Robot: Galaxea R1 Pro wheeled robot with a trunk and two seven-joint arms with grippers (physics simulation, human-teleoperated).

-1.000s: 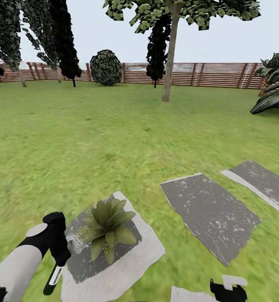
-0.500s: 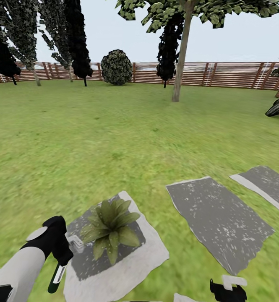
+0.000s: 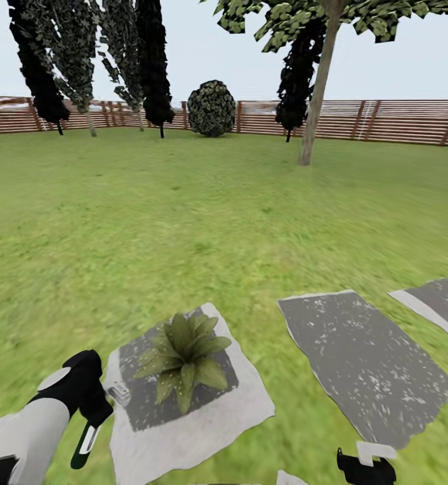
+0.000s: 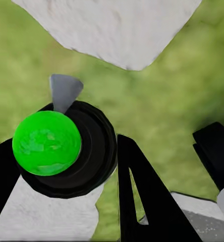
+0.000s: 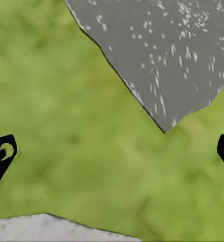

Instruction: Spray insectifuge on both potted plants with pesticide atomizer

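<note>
Left gripper (image 3: 89, 421) holds the sprayer (image 3: 83, 446), jaws closed on it, bottle end hanging toward the lawn (image 3: 183, 215), at 9 o'clock of the potted plant (image 3: 183, 353) on its stepping stone (image 3: 203, 431). Right gripper (image 5: 112, 151) jaws wide, empty over grass.

Risks: sprayer pointing sideways, so spray may miss the leaves; slim body could slip in the grip; second plant unlocated.
</note>
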